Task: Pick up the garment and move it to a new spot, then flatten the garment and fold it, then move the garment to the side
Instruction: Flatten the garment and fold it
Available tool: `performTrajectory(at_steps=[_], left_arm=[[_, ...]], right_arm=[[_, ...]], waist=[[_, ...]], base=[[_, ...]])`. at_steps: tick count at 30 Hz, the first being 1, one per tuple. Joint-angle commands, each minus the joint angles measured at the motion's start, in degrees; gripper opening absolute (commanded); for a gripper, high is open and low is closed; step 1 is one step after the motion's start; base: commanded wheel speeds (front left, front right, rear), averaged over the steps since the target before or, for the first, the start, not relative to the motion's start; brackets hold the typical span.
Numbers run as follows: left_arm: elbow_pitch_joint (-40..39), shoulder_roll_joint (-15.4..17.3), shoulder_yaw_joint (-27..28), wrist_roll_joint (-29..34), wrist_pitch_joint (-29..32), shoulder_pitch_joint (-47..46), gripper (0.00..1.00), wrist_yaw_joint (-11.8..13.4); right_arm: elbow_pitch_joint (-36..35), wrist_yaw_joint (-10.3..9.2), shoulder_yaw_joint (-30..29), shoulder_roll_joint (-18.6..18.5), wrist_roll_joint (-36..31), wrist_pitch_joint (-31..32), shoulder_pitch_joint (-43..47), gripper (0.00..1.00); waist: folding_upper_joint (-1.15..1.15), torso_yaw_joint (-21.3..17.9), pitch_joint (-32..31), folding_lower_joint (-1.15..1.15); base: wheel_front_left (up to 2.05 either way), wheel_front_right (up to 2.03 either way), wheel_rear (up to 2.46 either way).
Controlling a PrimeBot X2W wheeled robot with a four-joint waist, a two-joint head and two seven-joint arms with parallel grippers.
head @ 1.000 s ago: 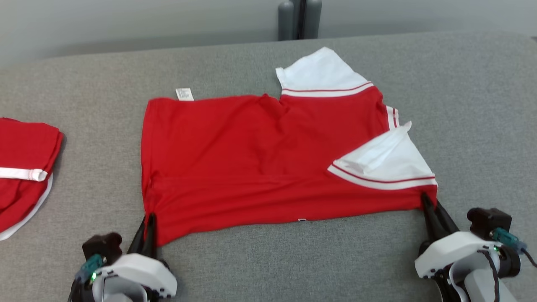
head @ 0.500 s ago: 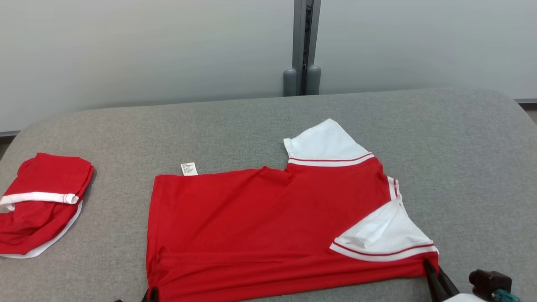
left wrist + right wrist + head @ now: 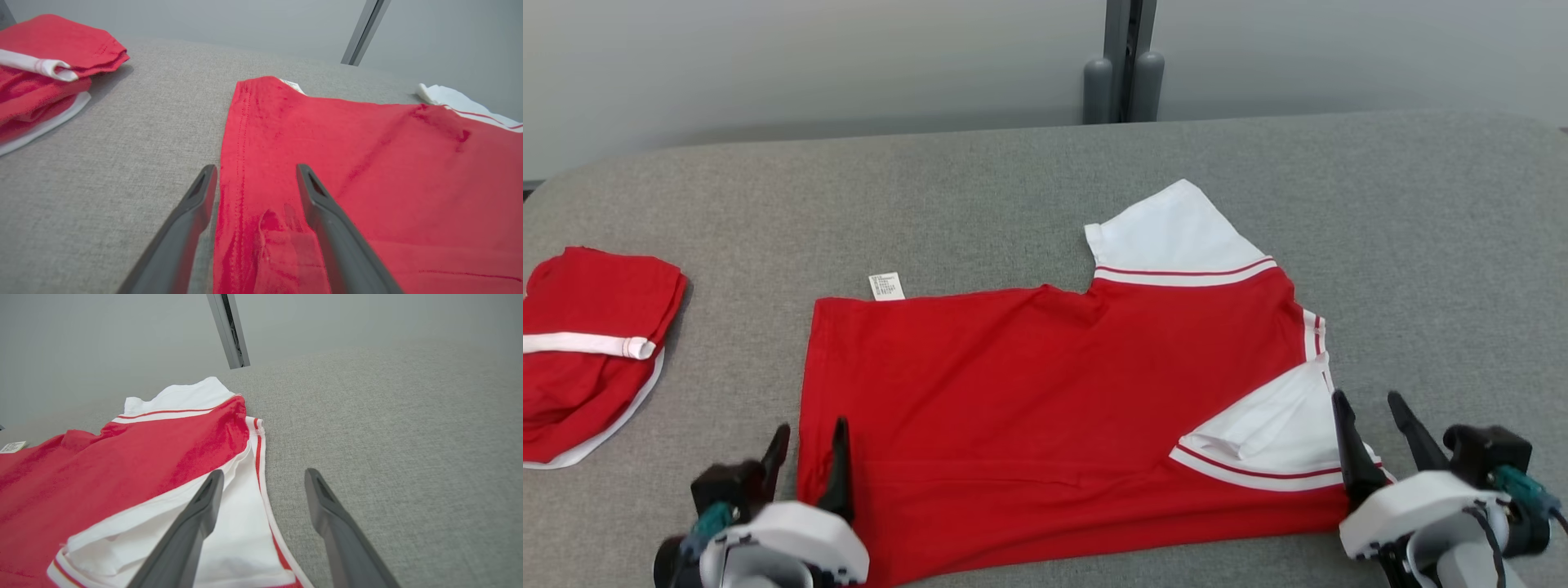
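The red garment (image 3: 1045,408) is lying flat on the middle of the grey surface (image 3: 1421,245) (white sleeves at its right end). The left gripper (image 3: 812,426) is straddling its near-left hem, fingers spread and holding nothing. The right gripper (image 3: 1365,398), equally spread, is straddling the near sleeve's edge. A folded red bundle (image 3: 588,343) is sitting well apart at the left.

A plain test space, most likely a robotics lab, is what is being shown here. A wide work table (image 3: 1013,188) covered in grey woven fabric, its corners rounded, is seen stretching across the head view. Behind it, pale wall panels (image 3: 809,65) are met at a dark vertical seam flanked by two grey posts (image 3: 1097,90). A red-and-white garment (image 3: 1045,392) is laid out flat, and a folded red piece (image 3: 588,343) is set at the table's left edge.
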Motion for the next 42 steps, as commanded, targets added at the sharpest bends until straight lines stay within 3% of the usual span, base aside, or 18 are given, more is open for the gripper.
performTrajectory(at_steps=[1,14,23,24,26,27,33,42], left_arm=[[0.69,0.27,0.17,1.01,0.01,-2.45,1.0,0.01],[19.29,3.1,-0.13,2.37,1.02,-23.96,1.0,-0.97],[28.75,3.25,-2.15,3.39,1.42,-32.47,1.0,-1.45],[29.63,3.18,-2.37,3.43,1.32,-33.06,0.87,-1.45],[30.89,2.91,-3.05,3.81,1.27,-33.84,0.46,-2.01],[31.44,2.74,-3.39,3.81,1.3,-34.34,0.0,-2.15],[31.95,1.59,-5.16,4.03,0.53,-36.69,0.0,-3.17],[24.29,0.38,-8.59,2.37,0.06,-36.75,0.0,-4.02]], right_arm=[[-0.33,0.0,-0.05,0.04,-0.86,0.01,-1.42,1.0],[2.15,0.0,4.57,-0.19,-3.86,0.01,-14.85,1.0],[7.82,0.0,10.9,-1.87,-3.31,0.74,-25.46,1.0],[8.62,0.0,11.73,-2.11,-3.27,1.23,-26.86,1.0],[10.06,-0.01,13.13,-2.51,-2.88,2.45,-29.55,1.0],[10.75,-0.01,13.72,-2.75,-2.47,3.11,-30.88,1.0],[16.31,-0.01,14.9,-4.64,-1.57,7.32,-39.24,1.0],[25.73,-0.01,16.39,-7.07,-1.28,14.79,-48.95,1.0]], waist=[[0.0,0.05,0.91,0.0],[0.0,-0.22,7.61,0.0],[0.0,-0.32,11.6,0.0],[0.0,-0.25,12.04,0.0],[0.0,0.07,12.88,0.0],[0.0,0.29,13.29,0.0],[0.0,3.33,15.75,0.0],[0.0,9.71,19.35,0.0]], base=[[0.0,0.0,0.0],[0.0,0.0,0.0],[0.0,0.0,0.0],[0.0,0.0,0.0],[0.0,0.0,0.0],[0.0,0.0,0.0],[0.0,0.0,0.0],[0.0,0.0,0.0]])
